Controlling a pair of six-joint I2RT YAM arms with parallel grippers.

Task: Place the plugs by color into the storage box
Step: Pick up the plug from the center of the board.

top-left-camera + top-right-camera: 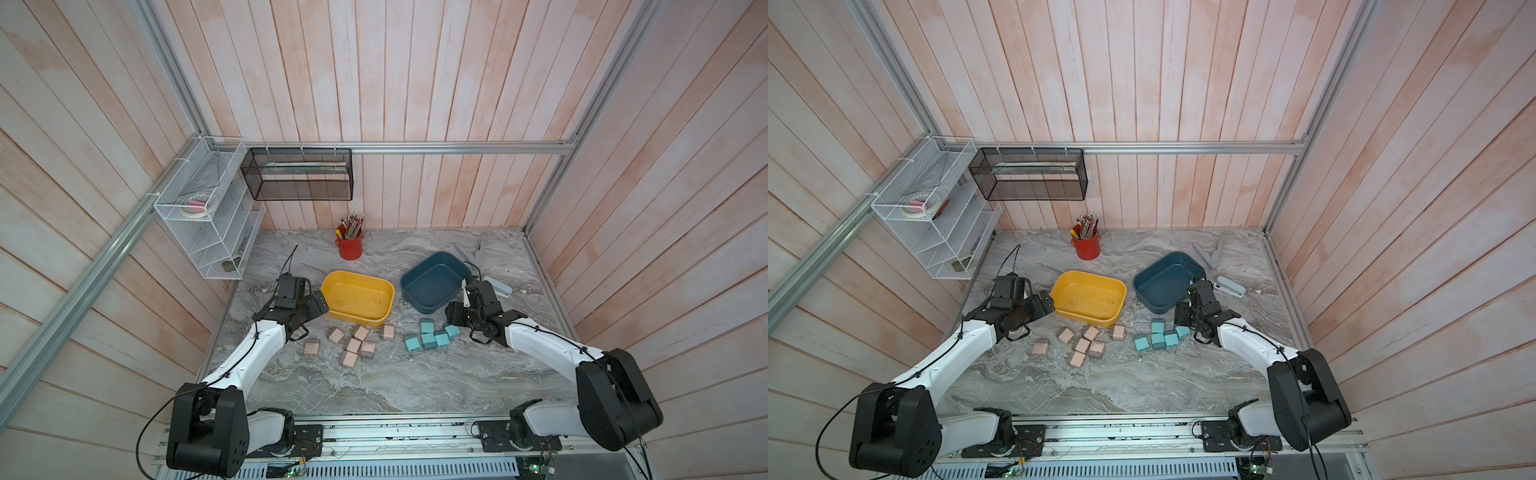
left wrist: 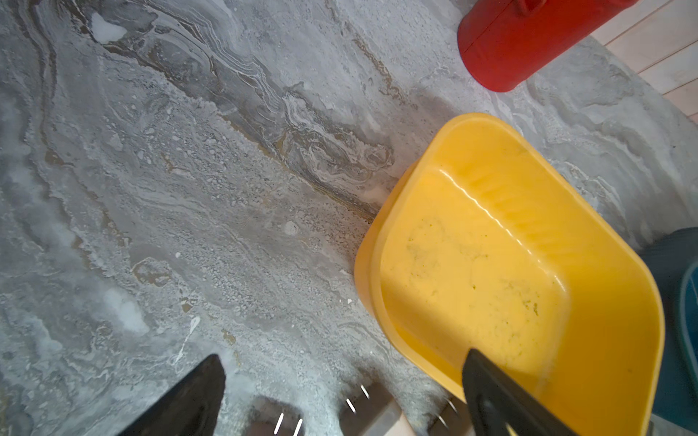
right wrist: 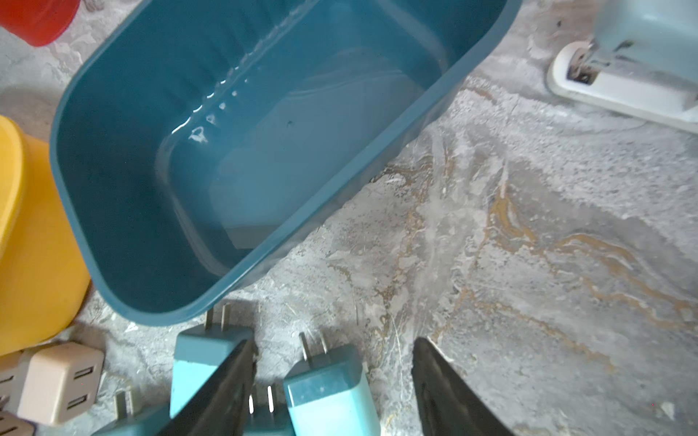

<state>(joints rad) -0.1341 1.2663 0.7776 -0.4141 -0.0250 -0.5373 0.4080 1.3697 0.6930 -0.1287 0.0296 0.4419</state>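
Teal plug (image 3: 329, 389) below fingers of right claw (image 3: 334, 341), parted, not gripped, pink plugs (image 1: 354, 345) near left claw (image 2: 343, 355), spread wide

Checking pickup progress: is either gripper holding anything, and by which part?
Nothing yet. The right gripper hovers above a teal plug, not clamped; the left gripper is open, empty.

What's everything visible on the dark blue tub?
The dark blue tub is a glossy plastic box, rectangular with rounded corners, open-topped and empty. It sits upright on the marble table, right of the yellow tub with a narrow gap, just behind the teal plugs, none touching it. Only the table visibly touches it.
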